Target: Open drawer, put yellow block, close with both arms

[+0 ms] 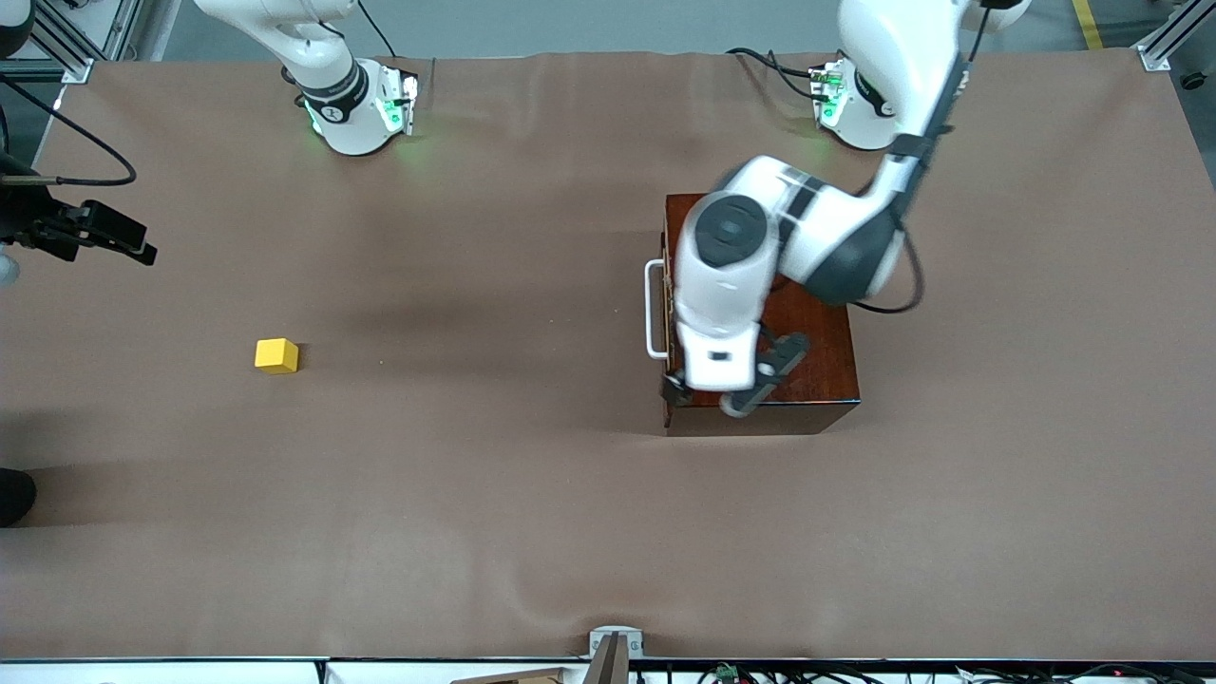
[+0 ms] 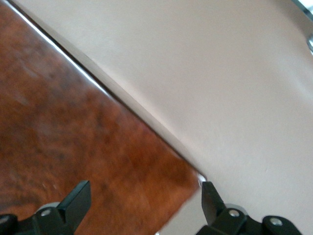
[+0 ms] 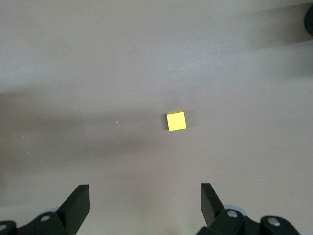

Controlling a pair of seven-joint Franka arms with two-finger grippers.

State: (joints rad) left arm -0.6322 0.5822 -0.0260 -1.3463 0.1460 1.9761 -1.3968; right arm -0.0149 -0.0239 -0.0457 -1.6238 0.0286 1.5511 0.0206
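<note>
Brown wrinkled cloth (image 1: 532, 494) covers the table. Grey floor (image 1: 589, 24) along the top edge, aluminium frame posts (image 1: 1164, 43) at corners, yellow floor tape (image 1: 1086, 24).

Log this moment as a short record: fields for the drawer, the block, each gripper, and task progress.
drawer: shut in the wooden box, white handle facing the right arm's end of the table
yellow block: on the bare table, apart from the box, toward the right arm's end
left gripper: open, over the box's top near a corner
right gripper: open, empty, up over the table with the block in its view
progress: drawer not yet opened, block untouched
</note>
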